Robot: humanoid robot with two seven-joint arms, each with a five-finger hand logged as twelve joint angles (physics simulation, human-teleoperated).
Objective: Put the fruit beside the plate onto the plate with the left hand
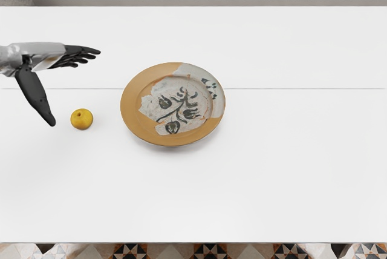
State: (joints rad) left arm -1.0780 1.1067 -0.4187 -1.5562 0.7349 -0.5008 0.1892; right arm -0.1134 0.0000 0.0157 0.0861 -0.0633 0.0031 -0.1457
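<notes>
While the fruit lies untouched on the table [290, 180], the reach is the step in hand. At the far left the left hand [54, 59] hangs above the surface. Its fingers are stretched out loosely side by side toward the right, the thumb points down and away from them, and it holds nothing. The thumb tip ends just left of the fruit [81, 118], a small yellow round thing sitting on the table near the plate [134, 104] but apart from its left rim. That plate, further right, is ochre-rimmed with a dark plant drawing on a pale centre, and nothing is on it. The right arm does not show. Next, I judge, the hand must come down and slightly right so that fingers and thumb straddle the fruit, then close around it. Being round, it may roll if nudged from one side.
</notes>
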